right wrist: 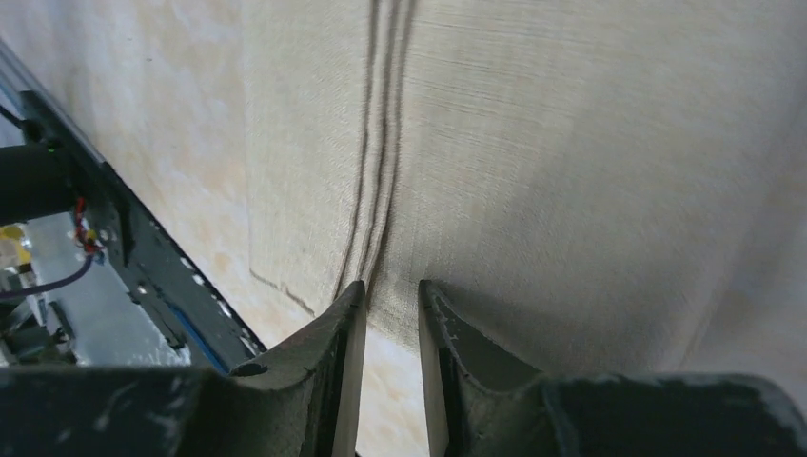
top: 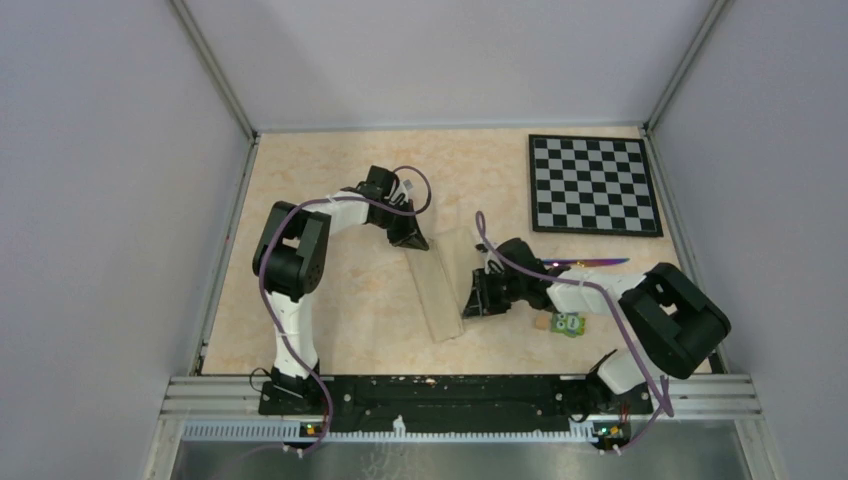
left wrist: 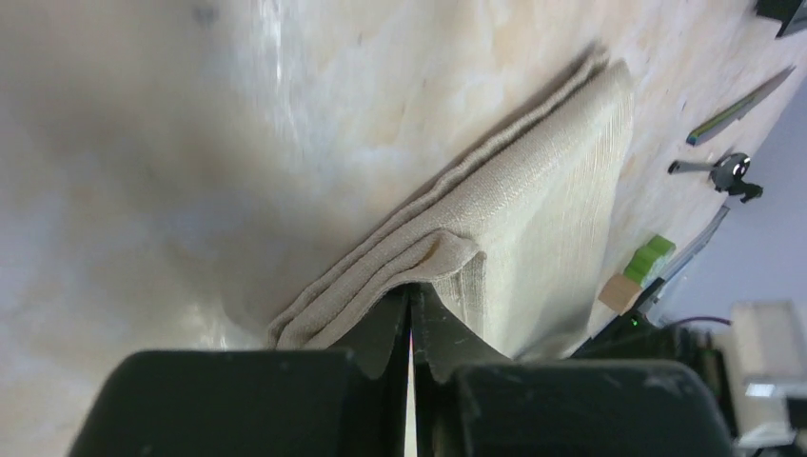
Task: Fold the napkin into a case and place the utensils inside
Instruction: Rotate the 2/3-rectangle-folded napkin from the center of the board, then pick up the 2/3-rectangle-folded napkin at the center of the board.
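Observation:
The napkin (top: pixel 438 292) lies folded into a narrow layered case running from mid-table toward the near edge. My left gripper (top: pixel 410 238) is at its far end. In the left wrist view its jaws (left wrist: pixel 411 290) are shut, with the top layers of the cloth (left wrist: pixel 533 190) bunched and raised over the tips. My right gripper (top: pixel 476 300) is at the strip's right edge near its near end. Its fingers (right wrist: pixel 392 290) stand slightly apart, with the cloth's edge (right wrist: pixel 571 171) just at the tips. A purple-tinted utensil (top: pixel 590 263) lies behind the right arm. Two thin utensils (left wrist: pixel 742 103) show in the left wrist view.
A black-and-white chessboard (top: pixel 593 183) lies at the back right. A small green block with white dots (top: pixel 570 323) sits by the right arm, and it also shows in the left wrist view (left wrist: pixel 649 259). A tiny black knob (left wrist: pixel 733 171) lies near the utensils. Walls enclose the table.

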Available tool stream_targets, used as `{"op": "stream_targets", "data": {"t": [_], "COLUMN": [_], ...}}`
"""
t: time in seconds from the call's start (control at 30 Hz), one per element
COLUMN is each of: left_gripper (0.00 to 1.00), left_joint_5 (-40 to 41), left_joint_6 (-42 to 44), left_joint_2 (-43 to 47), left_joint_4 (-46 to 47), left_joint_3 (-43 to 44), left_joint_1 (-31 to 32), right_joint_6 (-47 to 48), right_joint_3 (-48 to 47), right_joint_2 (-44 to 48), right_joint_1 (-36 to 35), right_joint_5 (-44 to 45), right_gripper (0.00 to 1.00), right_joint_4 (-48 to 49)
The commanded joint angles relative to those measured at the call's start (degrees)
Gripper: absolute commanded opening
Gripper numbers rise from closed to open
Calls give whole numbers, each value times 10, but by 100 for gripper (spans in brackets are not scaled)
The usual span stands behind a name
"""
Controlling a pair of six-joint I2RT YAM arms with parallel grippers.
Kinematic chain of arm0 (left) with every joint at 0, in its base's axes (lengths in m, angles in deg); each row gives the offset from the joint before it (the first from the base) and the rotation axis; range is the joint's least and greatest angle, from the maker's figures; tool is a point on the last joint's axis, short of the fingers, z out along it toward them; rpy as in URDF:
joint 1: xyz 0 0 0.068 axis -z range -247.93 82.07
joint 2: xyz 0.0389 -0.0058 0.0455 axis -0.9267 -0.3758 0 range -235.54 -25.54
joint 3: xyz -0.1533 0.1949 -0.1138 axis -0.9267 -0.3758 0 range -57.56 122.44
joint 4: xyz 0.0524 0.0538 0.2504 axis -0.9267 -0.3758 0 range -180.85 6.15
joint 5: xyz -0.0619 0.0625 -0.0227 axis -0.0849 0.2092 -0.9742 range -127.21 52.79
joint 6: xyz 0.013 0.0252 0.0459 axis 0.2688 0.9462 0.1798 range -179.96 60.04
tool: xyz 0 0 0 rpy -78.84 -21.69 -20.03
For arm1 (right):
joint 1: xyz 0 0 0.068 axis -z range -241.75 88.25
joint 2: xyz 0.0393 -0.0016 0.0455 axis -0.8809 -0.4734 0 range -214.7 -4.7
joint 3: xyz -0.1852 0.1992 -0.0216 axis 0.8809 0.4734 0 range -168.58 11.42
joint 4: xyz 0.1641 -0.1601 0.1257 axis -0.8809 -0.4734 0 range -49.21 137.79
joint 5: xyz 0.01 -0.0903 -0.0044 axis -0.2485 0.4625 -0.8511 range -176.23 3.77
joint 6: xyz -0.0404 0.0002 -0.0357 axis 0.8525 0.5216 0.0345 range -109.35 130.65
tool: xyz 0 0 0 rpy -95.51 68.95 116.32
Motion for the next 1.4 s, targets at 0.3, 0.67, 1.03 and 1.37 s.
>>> {"op": "stream_targets", "data": {"t": [0.3,0.67,1.03,1.37], "left_gripper": [54,99,84,81], "left_joint_5": [107,212,562,591], "left_joint_6": [102,-53,-428,-448], "left_joint_2": [41,241,59,-69], "left_joint_4": [-126,-184,-411,-481], "left_joint_3": [92,-34,132,263], "left_joint_1": [4,155,443,479], "right_joint_6": [-86,33,-32,-38], "right_joint_3": [-52,-23,-34,-5], "right_joint_2": [37,239,247,300], "right_joint_1": [-60,189,198,198], "right_joint_5": [23,65,205,194], "right_gripper": [44,69,69,68], "right_joint_4": [29,-217,-265,-262]}}
